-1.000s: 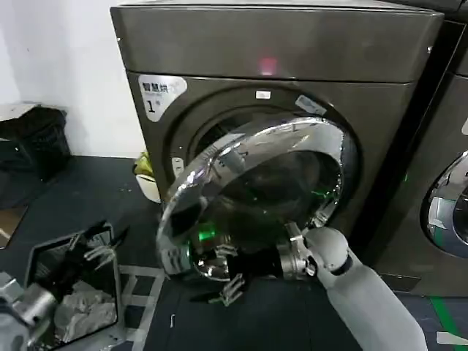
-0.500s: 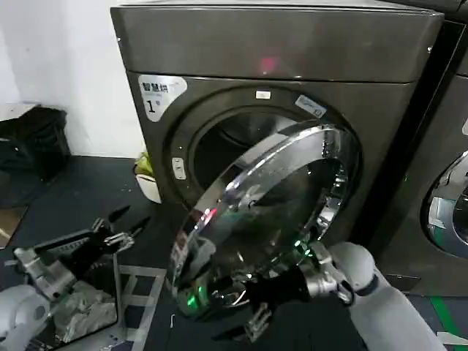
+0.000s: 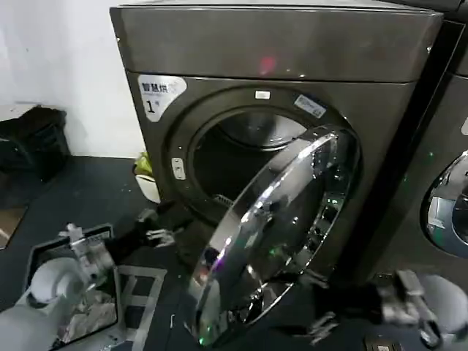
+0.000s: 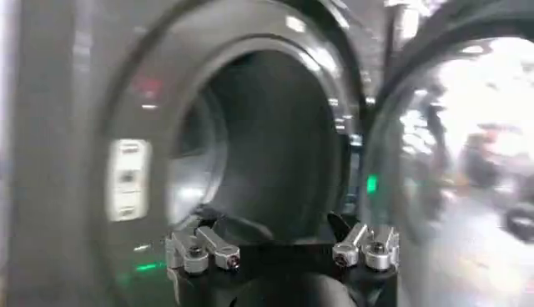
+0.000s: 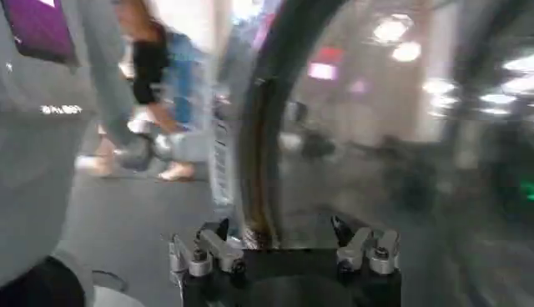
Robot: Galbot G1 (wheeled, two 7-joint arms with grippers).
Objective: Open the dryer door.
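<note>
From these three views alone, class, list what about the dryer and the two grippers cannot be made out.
- Head view: the door hinge, hidden behind the swung-out dryer door.
- Head view: the right gripper, motion-blurred.
- Left wrist view: deep inside the drum of the dryer, too dark.
- Head view: small print on the "1" sticker, too small.

bronze-grey dryer (image 3: pixel 351 51), chrome-ringed dryer door (image 3: pixel 274 234)

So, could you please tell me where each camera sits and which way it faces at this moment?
Head view: on the robot's head, looking down at the dryer and its swung-out dryer door; left gripper low left, right gripper low right.
Left wrist view: on the left arm, facing the drum opening; the open left gripper shows.
Right wrist view: on the right arm, facing the door's edge; the open right gripper shows.
All three share the dryer door.
</note>
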